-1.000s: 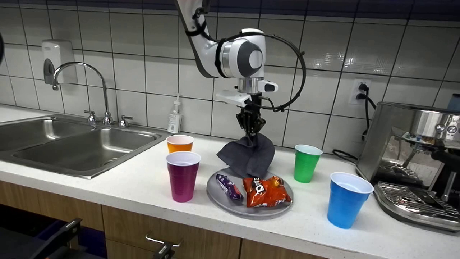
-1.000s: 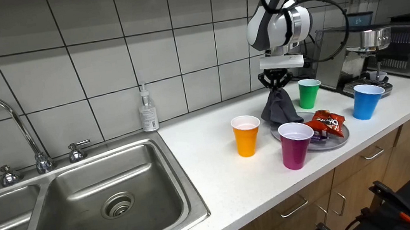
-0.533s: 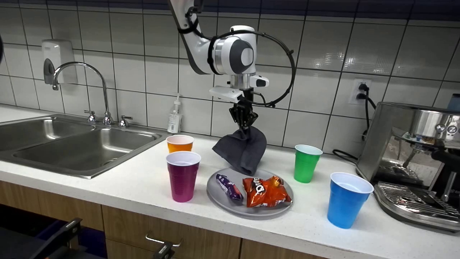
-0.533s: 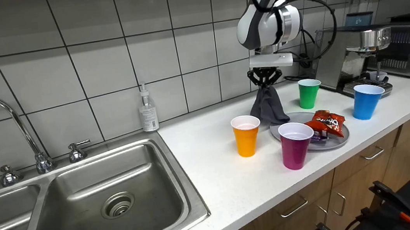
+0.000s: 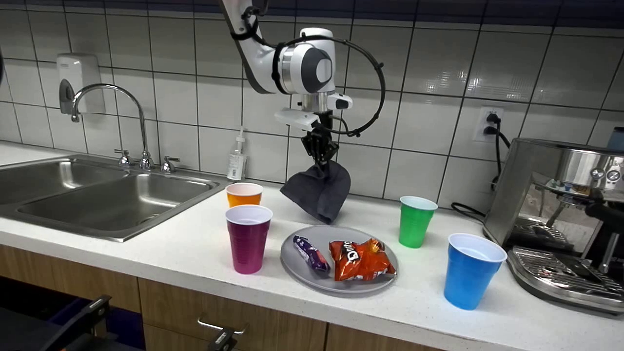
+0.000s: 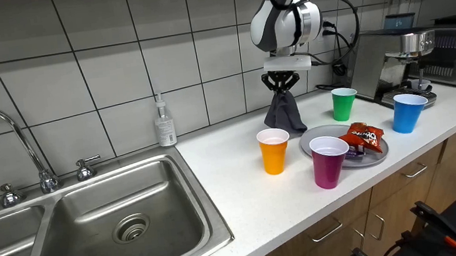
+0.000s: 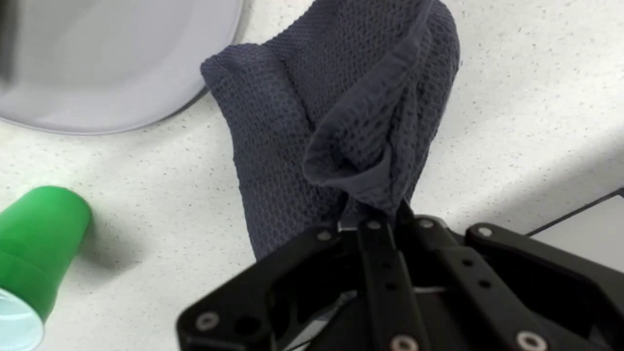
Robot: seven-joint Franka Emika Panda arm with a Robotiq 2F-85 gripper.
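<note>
A dark grey cloth [image 5: 317, 192] hangs bunched from my gripper [image 5: 321, 163], which is shut on its top; both exterior views show this. In the wrist view the cloth [image 7: 292, 136] spreads away from the gripper [image 7: 378, 214], folded over itself, and its pinched part is hidden between the fingers. The cloth's lowest corner hangs by the back rim of a grey plate [image 5: 312, 282]; whether it touches the counter I cannot tell. On that plate lie a purple wrapped snack [image 5: 311, 253] and a red chip bag [image 5: 360, 258]. A green cup [image 7: 39, 239] stands upright to one side.
Orange [image 6: 273, 153] and magenta [image 6: 330, 167] cups stand on the sink side of the plate, a blue cup [image 6: 409, 114] on the far side. A steel sink [image 6: 218, 229], soap bottle [image 6: 165, 125] and coffee machine [image 5: 531, 195] flank the work area. A tiled wall [image 5: 195, 141] rises close behind.
The arm has moved toward the sink side and slightly up, carrying the cloth along. The cloth has drawn back from over the plate, uncovering its back rim. Cups and snacks have stayed put.
</note>
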